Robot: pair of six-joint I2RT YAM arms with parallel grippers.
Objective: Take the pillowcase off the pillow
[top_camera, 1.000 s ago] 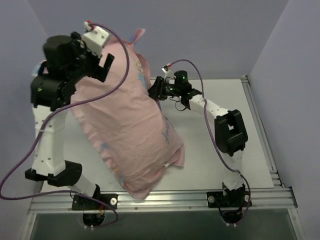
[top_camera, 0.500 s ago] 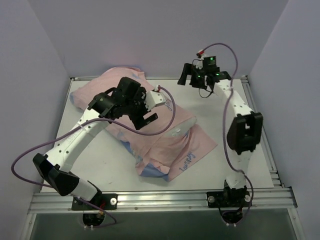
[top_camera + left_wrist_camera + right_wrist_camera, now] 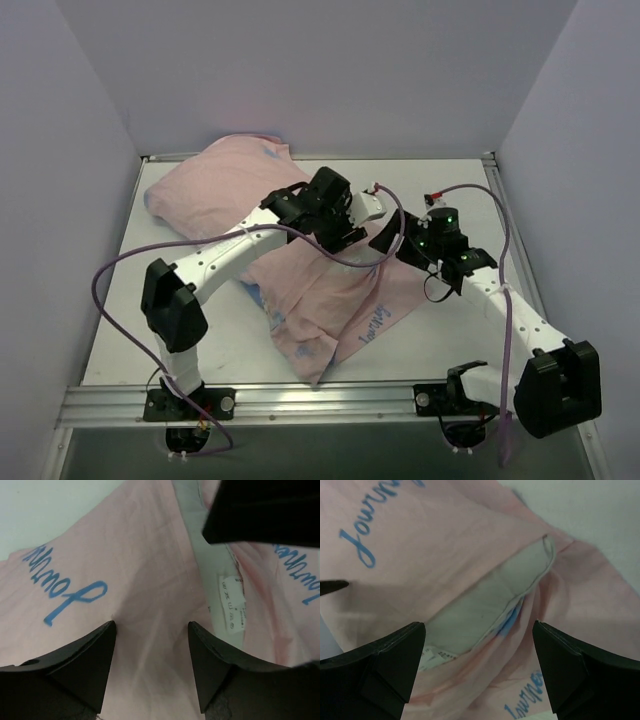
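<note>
Top external: looks down from high above the pillowcase (image 3: 330, 290), from its near side, taking in all of it. Left wrist: hangs close over the pillowcase, facing down onto pink printed cloth. Right wrist: equally close, facing down. Shared between the two wrist views: the white pillow (image 3: 490, 600) edge showing at the pillowcase's opening.

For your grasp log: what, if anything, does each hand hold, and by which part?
Nothing. The left hand and right hand are both open above the pink pillowcase.
</note>
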